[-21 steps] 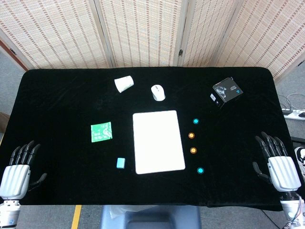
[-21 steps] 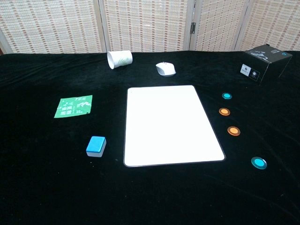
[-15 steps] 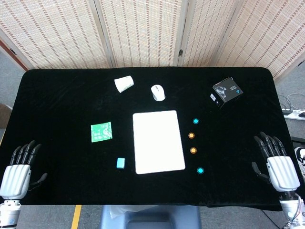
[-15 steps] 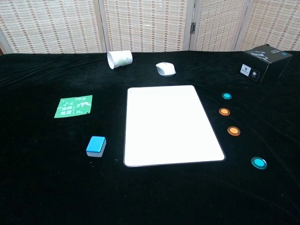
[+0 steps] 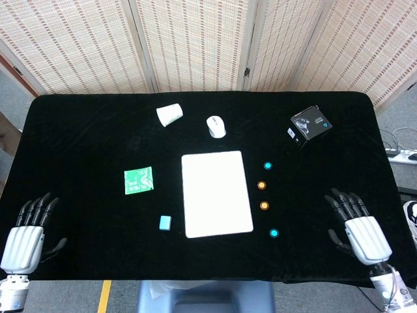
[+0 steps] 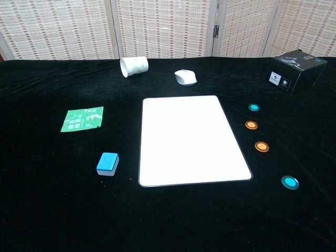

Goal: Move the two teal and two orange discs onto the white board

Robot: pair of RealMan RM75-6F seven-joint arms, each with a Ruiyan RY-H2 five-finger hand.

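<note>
Two teal discs (image 6: 254, 107) (image 6: 290, 182), two orange discs (image 6: 251, 125) (image 6: 262, 146), white board (image 6: 191, 139), black tablecloth (image 6: 47, 199).

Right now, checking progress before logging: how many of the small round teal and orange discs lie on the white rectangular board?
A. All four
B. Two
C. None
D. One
C: the white rectangular board is bare; all four discs sit on black cloth to its right.

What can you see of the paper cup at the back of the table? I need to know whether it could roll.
The paper cup is white with a faint green print on its wall. It lies tipped on its side on the black tablecloth, its open mouth facing the left of the chest view. It looks empty, and nothing visibly spills from it. It sits near the table's far edge, left of the white computer mouse and apart from it. Nothing touches it but the cloth.
</note>
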